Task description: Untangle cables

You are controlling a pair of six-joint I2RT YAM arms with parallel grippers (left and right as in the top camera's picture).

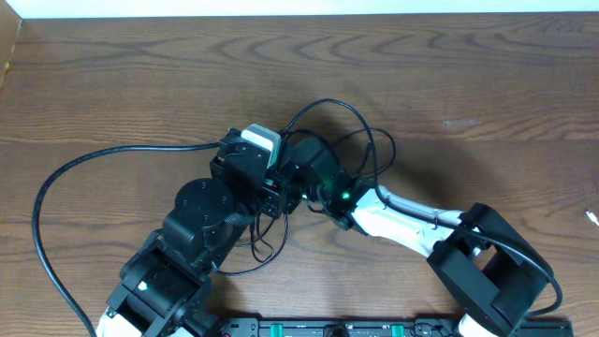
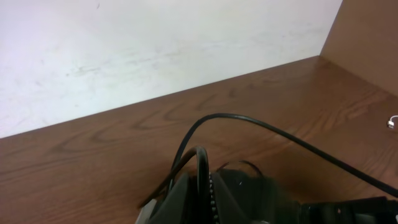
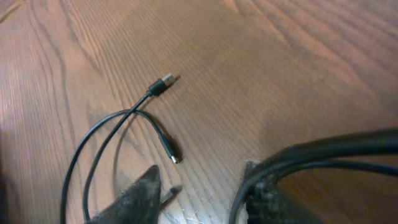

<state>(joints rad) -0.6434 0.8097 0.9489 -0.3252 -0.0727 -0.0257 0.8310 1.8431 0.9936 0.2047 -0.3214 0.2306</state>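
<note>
Cables (image 3: pixel 132 112): thin black cords lying on the wood table (image 1: pixel 140 75) near its centre, two crossing. One ends in a flat USB-type plug (image 3: pixel 164 81), the other in a small round tip (image 3: pixel 172 157). R gripper (image 3: pixel 200 169) is just beside them, jaws apart w/ a black cord btwn. L gripper (image 2: pixel 199 193) is closed; can't tell if it pinches a cord.

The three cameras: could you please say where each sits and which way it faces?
Overhead: above the table, looking straight down; left arm and right arm meet over the cables.
Left wrist: on the left arm, looking low across the table toward a white wall; left pincer at bottom.
Right wrist: on the right arm, tilted down at cable plugs; right pincer at bottom.
Shared: both wrist views show the cables.
</note>
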